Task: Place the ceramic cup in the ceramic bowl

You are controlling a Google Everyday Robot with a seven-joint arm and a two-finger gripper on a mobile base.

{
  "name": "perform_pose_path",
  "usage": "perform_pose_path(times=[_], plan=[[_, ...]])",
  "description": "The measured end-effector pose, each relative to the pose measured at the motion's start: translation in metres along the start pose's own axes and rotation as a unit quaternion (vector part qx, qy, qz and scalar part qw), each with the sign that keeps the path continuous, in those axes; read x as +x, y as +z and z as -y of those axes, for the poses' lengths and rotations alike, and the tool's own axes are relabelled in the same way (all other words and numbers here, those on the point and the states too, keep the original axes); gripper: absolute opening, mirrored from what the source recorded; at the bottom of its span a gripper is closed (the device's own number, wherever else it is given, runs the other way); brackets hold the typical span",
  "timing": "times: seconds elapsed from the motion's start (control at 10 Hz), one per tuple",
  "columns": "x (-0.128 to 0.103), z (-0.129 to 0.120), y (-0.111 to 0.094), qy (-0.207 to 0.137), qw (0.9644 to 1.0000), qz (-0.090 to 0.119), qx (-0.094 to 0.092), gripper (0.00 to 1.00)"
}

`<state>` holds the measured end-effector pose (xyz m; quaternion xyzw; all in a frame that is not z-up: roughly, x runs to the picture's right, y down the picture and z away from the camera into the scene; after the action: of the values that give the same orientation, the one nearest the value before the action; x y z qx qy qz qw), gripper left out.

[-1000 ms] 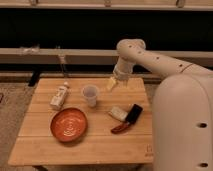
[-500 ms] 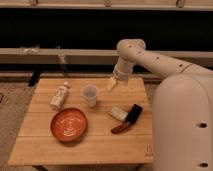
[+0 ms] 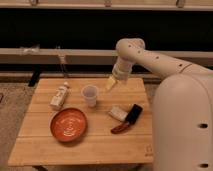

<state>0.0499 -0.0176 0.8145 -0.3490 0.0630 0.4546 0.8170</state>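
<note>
Can't read the bottle [image 3: 59,96] label. The gripper [image 3: 110,83] hangs spread, 2 o'clock off the ceramic cup [image 3: 90,95]

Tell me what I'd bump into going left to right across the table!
First the bowl → cup → gripper, hanging over the table just right of the cup → black and red thing. The bottle lies right behind the bowl, so I skipped it.

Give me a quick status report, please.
Gripper open, hovering beside ceramic cup. Cup upright on table, outside ceramic bowl. Nothing between them.
</note>
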Motion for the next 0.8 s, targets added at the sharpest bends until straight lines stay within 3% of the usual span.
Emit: perform_pose_path(times=[0.4, 0.8], plan=[[-0.057, -0.036, 0.007, -0.054, 0.9984, 0.016, 0.001, 0.75], [-0.084, -0.037, 0.043, -0.082, 0.9966, 0.006, 0.007, 0.75]])
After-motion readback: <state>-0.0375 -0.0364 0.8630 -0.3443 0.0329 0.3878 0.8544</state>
